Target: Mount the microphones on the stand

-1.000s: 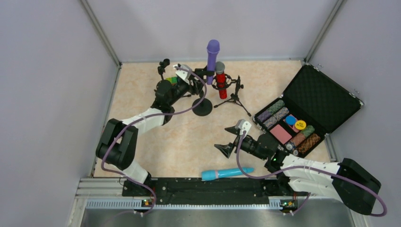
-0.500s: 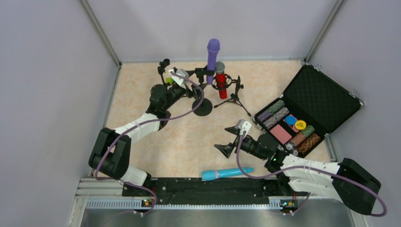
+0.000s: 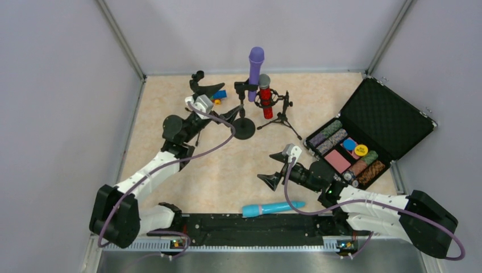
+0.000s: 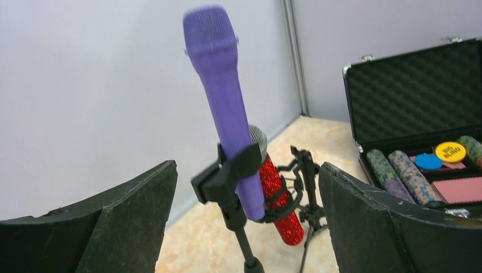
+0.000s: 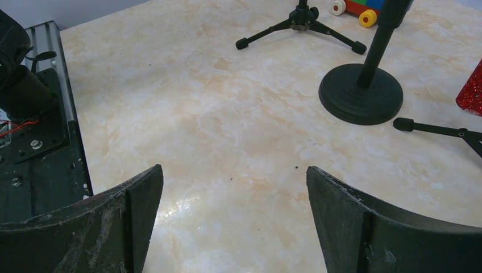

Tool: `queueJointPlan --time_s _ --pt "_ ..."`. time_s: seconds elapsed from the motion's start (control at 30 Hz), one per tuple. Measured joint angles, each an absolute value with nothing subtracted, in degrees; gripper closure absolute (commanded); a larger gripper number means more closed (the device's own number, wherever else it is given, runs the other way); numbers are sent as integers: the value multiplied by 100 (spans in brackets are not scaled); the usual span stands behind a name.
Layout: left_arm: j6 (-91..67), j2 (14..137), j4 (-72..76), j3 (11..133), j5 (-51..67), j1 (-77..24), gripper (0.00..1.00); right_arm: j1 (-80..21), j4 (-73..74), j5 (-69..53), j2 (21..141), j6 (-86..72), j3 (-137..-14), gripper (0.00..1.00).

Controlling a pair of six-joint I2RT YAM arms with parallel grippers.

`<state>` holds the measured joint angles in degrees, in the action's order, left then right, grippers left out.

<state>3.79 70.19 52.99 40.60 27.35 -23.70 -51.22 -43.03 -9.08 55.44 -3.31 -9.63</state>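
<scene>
The purple microphone [image 3: 256,69] stands upright in the clip of the round-based stand [image 3: 243,129]; it also shows in the left wrist view [image 4: 223,102]. The glittery red microphone [image 3: 265,103] hangs in the tripod's shock mount, just behind the purple one in the left wrist view [image 4: 279,196]. The light-blue microphone [image 3: 273,209] lies flat on the table near the front edge. My left gripper [image 3: 226,115] is open and empty, a short way left of the round-based stand [image 4: 247,165]. My right gripper [image 3: 268,179] is open and empty above bare table [image 5: 233,168], just behind the light-blue microphone.
An open black case [image 3: 392,116] with poker chips sits at the right. A small empty tripod stand [image 3: 200,82] and a colourful toy [image 3: 217,96] are at the back left. The round stand base [image 5: 361,94] and tripod legs [image 5: 301,23] show ahead of my right gripper.
My left arm has drawn back to the left and toward the near side, away from the purple microphone in its clip. The right arm has not moved.
</scene>
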Motion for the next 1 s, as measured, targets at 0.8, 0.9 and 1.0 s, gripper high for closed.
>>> queueJointPlan --time_s 0.8,0.9,1.0 --pt "644 6278 3481 4936 753 -1914 1 -5122 -4303 -937 5544 -506 -963 7" --pt "585 6506 3317 5002 683 -1741 1 -5122 -4298 -952 5537 -519 -963 7" --pt "532 6744 3170 5087 611 -1555 1 -5122 -4272 -952 5498 -519 -963 7"
